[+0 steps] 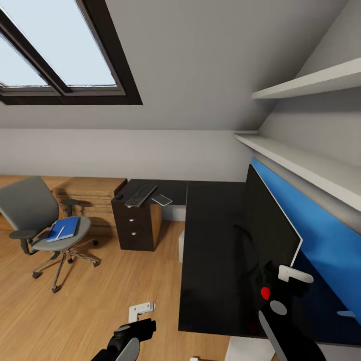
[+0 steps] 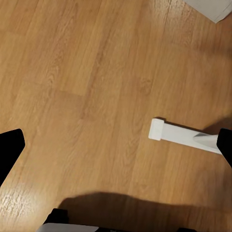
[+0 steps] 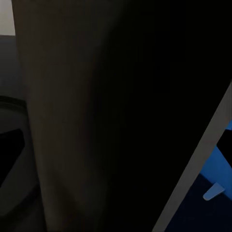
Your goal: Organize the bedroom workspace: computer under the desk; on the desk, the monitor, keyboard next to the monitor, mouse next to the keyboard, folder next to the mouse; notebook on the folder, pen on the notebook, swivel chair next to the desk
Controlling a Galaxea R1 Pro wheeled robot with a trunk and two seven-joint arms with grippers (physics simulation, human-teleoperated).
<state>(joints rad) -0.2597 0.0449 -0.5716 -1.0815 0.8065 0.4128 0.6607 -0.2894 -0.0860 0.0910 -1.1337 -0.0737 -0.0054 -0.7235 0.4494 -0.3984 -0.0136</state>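
The monitor [image 1: 268,228] stands on the long wing of the desk [image 1: 213,240], its black face turned edge-on to the head camera and its thin pale rim close against the blue back panel [image 1: 321,220]. The right pincer [image 1: 293,278] is at the monitor's near end, one white finger [image 1: 296,274] showing past the rim and a separate pale piece [image 1: 348,315] lower down by the blue panel; whether the jaws are closed on the screen or merely beside it I cannot tell. The right wrist view looks along the dark screen with the blue panel beyond its edge.

A wide, flat screen like this is probably stiff but top-heavy and easy to tip, with a glossy face that would slip and mark. A safer hold looks to be the rim or the stand, moved slowly and kept upright.

The left pincer [image 1: 142,312] hangs over the wood floor [image 1: 115,281] with its fingers apart and nothing between them.

At the far end of the desk lies the keyboard [image 1: 141,195]. The blue folder [image 1: 64,228] rests on the seat of the swivel chair [image 1: 37,220], well apart from the desk; it looks light, thin and flexible, best pinched at an overhanging edge.
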